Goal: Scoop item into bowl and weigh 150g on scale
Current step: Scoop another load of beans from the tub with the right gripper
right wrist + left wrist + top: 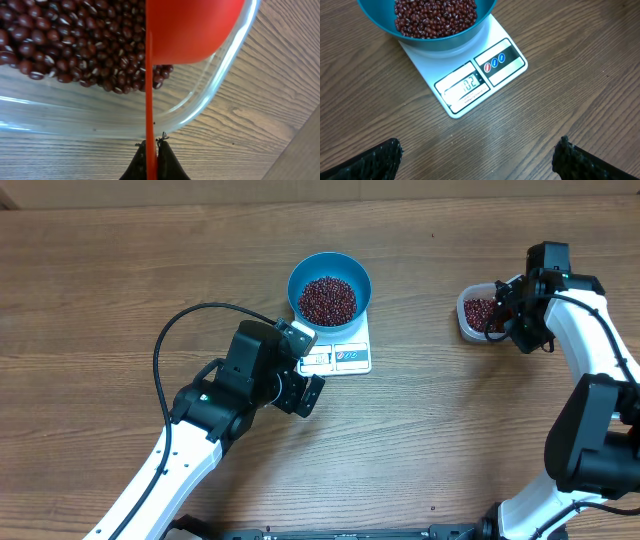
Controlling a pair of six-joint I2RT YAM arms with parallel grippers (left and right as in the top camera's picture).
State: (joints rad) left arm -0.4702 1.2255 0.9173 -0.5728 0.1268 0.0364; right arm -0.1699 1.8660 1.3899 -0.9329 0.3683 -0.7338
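Overhead: the blue bowl (pixel 330 272) sits on the white scale (pixel 345 358) near the middle of the counter (pixel 120 270), and it carries a heap of red-brown beans (pixel 328 298). My left fingers (pixel 308 393) stand spread wide just beside the scale's near edge, touching nothing. Well off to my right a clear tub (pixel 466 318) holds more beans, and my right fingers (pixel 520 330) hang over its rim. From up here I cannot tell how they stand.

Left wrist: the bowl (pixel 440 44) covers the far part of the scale (pixel 437 62), with the beans (pixel 435 15) piled inside it. The scale's display (pixel 465 85) and its blue-marked panel face me; the digits are lit, but I cannot read them surely. My two left fingers (pixel 375 160) show only as dark tips at the bottom corners, far apart, with bare counter (pixel 560 100) between them.

Right wrist: my right fingers (pixel 167 162) are pressed together on the thin handle of a red scoop (pixel 190 30). The handle runs straight up from them, and the scoop's rounded head sits over the corner of the tub (pixel 215 95). Beans (pixel 75 40) lie in a loose layer inside the tub, some just under the scoop's head. The tub rests on the counter (pixel 280 110).
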